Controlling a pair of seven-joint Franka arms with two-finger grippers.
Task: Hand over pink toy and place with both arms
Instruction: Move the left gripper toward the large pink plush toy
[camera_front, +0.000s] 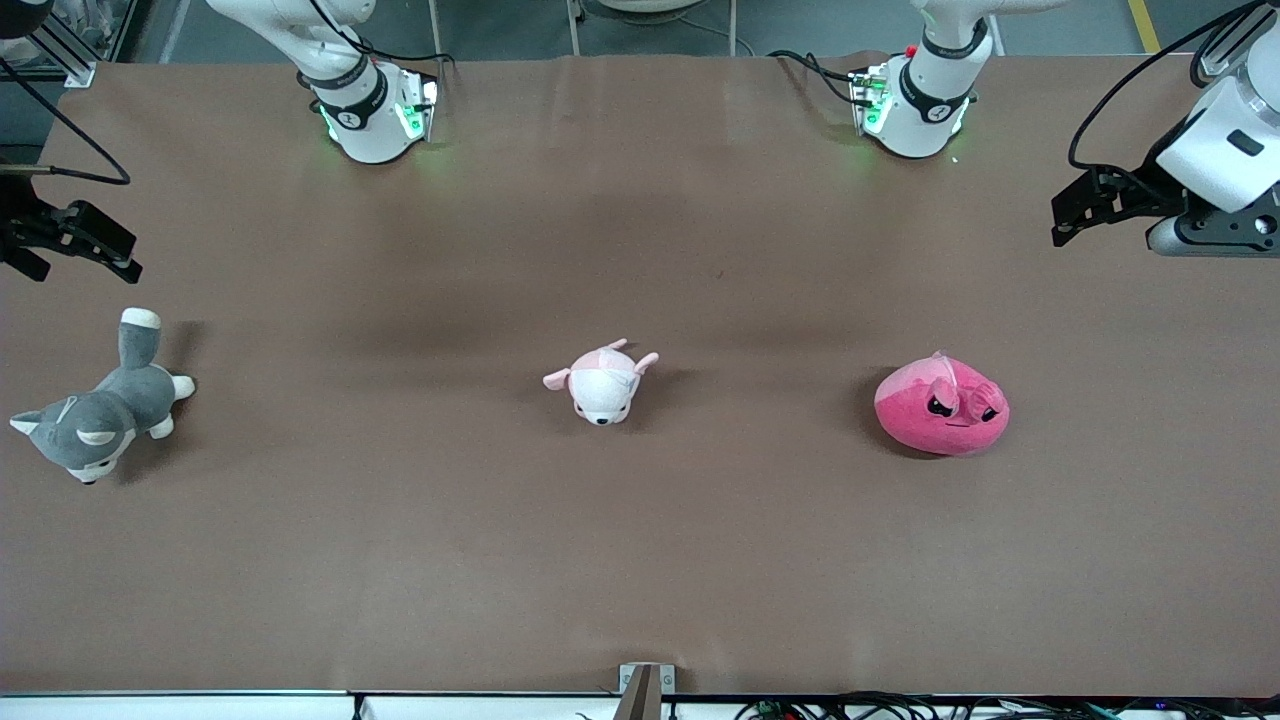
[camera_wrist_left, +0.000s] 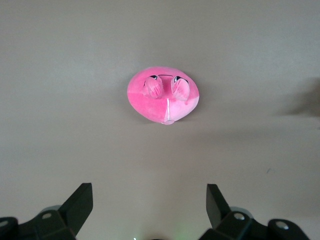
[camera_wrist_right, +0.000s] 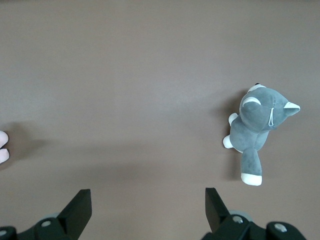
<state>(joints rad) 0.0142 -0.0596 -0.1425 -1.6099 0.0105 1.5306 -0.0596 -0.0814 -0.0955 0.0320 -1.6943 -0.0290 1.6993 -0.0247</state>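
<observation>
The pink toy (camera_front: 942, 407) is a round hot-pink plush with angry black eyes. It lies on the brown table toward the left arm's end, and shows in the left wrist view (camera_wrist_left: 162, 95) too. My left gripper (camera_front: 1068, 208) hangs open and empty over the table's edge at that end, apart from the toy; its jaws stand wide in the left wrist view (camera_wrist_left: 150, 200). My right gripper (camera_front: 88, 262) is open and empty over the right arm's end of the table, above the spot near the grey dog; it also shows in the right wrist view (camera_wrist_right: 148, 200).
A grey-and-white plush dog (camera_front: 100, 415) lies at the right arm's end and shows in the right wrist view (camera_wrist_right: 257, 130). A small white-and-pale-pink plush animal (camera_front: 603, 382) lies mid-table. The two arm bases (camera_front: 370, 110) (camera_front: 915, 100) stand along the table's edge farthest from the front camera.
</observation>
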